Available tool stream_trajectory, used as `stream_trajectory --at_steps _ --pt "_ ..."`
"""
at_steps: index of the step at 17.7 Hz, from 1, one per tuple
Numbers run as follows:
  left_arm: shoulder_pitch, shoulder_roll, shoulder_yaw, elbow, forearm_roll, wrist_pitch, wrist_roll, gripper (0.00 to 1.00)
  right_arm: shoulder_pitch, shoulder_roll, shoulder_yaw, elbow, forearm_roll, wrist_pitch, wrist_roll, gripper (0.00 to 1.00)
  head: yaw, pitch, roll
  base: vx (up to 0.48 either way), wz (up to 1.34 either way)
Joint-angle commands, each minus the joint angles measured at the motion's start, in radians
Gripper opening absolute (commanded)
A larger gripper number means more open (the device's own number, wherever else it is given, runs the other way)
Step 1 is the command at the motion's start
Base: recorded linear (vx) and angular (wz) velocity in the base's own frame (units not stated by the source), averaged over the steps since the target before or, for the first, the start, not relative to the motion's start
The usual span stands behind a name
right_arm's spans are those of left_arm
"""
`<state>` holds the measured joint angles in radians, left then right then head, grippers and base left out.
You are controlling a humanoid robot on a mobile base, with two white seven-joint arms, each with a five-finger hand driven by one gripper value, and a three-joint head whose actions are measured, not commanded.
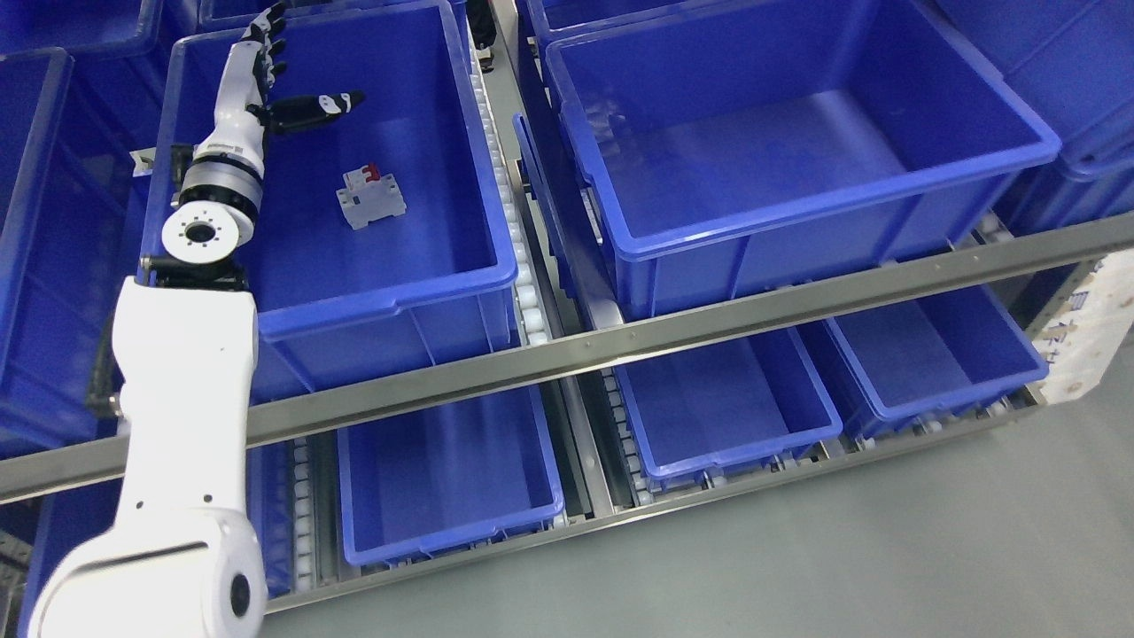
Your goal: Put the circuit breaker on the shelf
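Reaching over the upper shelf level, the white left hand with black fingers (266,75) is spread wide and holding nothing, thumb poking out sideways. Just below and to the right of it, the small white circuit breaker with a red switch (370,197) lies on the floor of the big blue plastic bin (390,301), clear of the fingers. Further right sits another large blue bin (797,204), and beyond the long metal shelf rail (620,341) there are smaller blue bins (452,523) on the lower level.
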<state>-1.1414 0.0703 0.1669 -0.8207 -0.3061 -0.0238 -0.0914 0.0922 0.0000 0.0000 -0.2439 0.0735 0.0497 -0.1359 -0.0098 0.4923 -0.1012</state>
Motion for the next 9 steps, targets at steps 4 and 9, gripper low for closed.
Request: stream_trajectory --at_steps 4,9 --pt "0.434 -0.053 -0.016 -0.84 0.087 0.045 0.024 1.0 0.0 -0.017 0.02 0.0 0.0 0.03 -0.001 1.0 0.0 0.0 0.0 -0.222 0.1" --pt "0.525 -0.053 -0.148 -0.859 0.099 -0.022 0.025 1.0 0.0 -0.017 0.02 0.0 0.0 0.03 0.001 1.0 0.0 0.0 0.0 -0.193 0.13"
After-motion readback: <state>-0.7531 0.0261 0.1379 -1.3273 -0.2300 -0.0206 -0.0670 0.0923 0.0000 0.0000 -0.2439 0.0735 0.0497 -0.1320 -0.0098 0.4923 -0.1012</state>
